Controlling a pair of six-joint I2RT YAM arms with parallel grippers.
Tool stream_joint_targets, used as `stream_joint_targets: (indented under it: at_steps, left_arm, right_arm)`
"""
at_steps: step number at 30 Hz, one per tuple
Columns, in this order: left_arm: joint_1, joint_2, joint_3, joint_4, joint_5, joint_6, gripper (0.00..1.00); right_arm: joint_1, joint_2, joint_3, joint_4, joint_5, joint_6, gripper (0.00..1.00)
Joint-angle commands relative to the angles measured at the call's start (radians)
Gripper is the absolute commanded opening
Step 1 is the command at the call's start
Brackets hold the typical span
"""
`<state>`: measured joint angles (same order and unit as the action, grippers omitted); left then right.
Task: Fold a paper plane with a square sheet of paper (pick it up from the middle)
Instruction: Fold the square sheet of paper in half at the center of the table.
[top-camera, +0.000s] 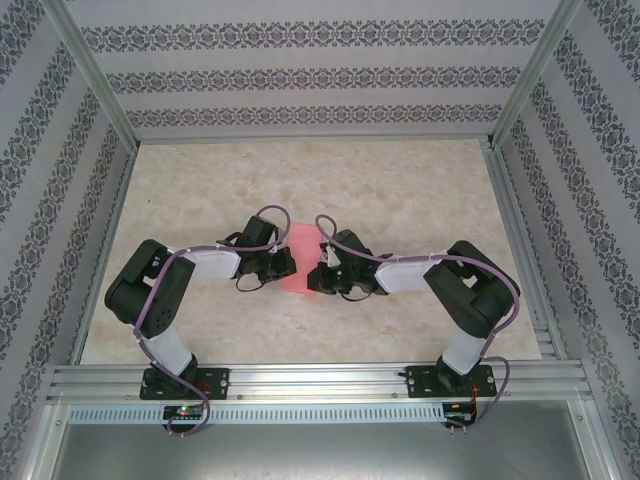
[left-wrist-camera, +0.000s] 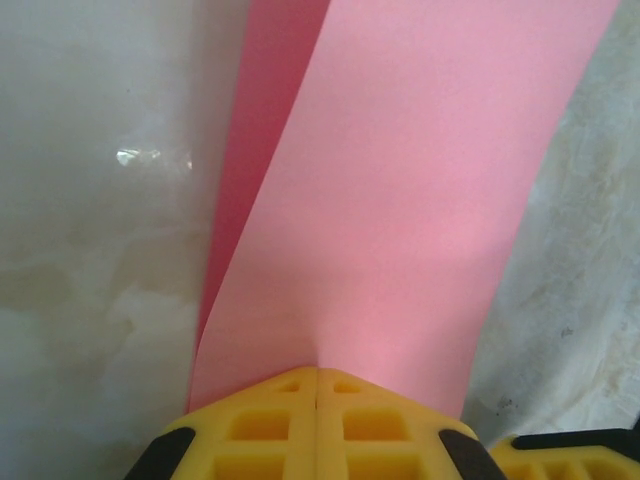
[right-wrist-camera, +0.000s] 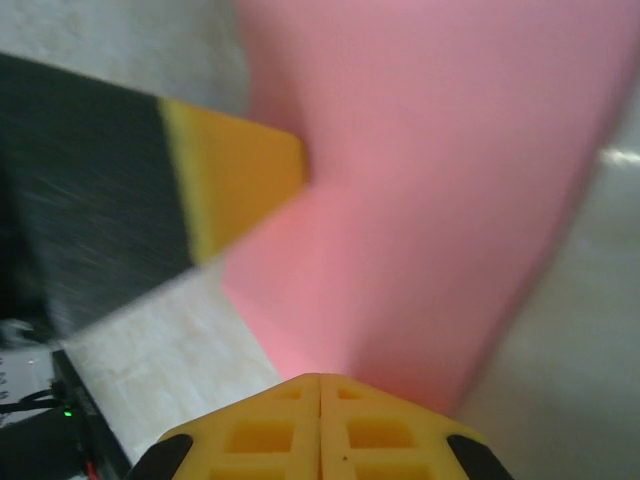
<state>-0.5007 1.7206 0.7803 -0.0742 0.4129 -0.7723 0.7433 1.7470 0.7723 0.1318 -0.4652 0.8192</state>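
Note:
The square sheet of paper (top-camera: 303, 262) is salmon pink and lies between my two grippers at the middle of the table. My left gripper (top-camera: 284, 266) is shut on its left side. In the left wrist view the yellow jaws (left-wrist-camera: 317, 372) meet on the paper (left-wrist-camera: 420, 200), which bends over so a darker second layer (left-wrist-camera: 265, 120) shows behind. My right gripper (top-camera: 323, 276) is shut on the right side. In the right wrist view, the pink paper (right-wrist-camera: 440, 180) rises from its closed tips (right-wrist-camera: 320, 378), and the left gripper's yellow finger (right-wrist-camera: 245, 175) touches the far edge. The paper plane is out of view.
The marble-patterned table (top-camera: 420, 200) stretches behind and to both sides of the grippers. Aluminium rails (top-camera: 320, 380) run along the near edge and patterned walls (top-camera: 300, 70) enclose the back and sides. The left arm's dark body (right-wrist-camera: 80, 190) sits close to the right gripper.

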Motion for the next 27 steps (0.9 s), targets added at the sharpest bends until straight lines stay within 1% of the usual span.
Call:
stream_joint_targets:
  at_steps: [1, 6, 10, 14, 20, 24, 27]
  left_arm:
    - [-0.009, 0.059, -0.02, -0.11, -0.115, 0.031, 0.0]
    - [-0.009, 0.062, -0.023, -0.108, -0.111, 0.026, 0.0]
    - [-0.01, 0.059, -0.023, -0.12, -0.126, 0.025, 0.0]
    - [-0.009, 0.063, -0.03, -0.131, -0.157, 0.024, 0.0]
    - [-0.01, 0.066, -0.031, -0.131, -0.161, 0.028, 0.0]
    - [-0.009, 0.064, -0.024, -0.131, -0.157, 0.035, 0.0]
    - [-0.009, 0.064, -0.019, -0.14, -0.153, 0.045, 0.0]
  right_arm:
    - [-0.015, 0.036, 0.069, 0.033, -0.011, -0.02, 0.07]
    - [-0.03, 0.135, 0.121, 0.022, -0.012, -0.029, 0.07]
    - [-0.03, 0.154, 0.093, 0.016, -0.01, -0.036, 0.07]
    - [-0.033, 0.122, 0.027, -0.002, -0.002, -0.053, 0.07]
    - [-0.033, 0.042, -0.073, -0.041, -0.01, -0.085, 0.07]
    - [-0.042, -0.027, -0.066, -0.082, 0.011, -0.101, 0.07]
    - [-0.059, -0.05, -0.013, -0.089, 0.028, -0.106, 0.07]
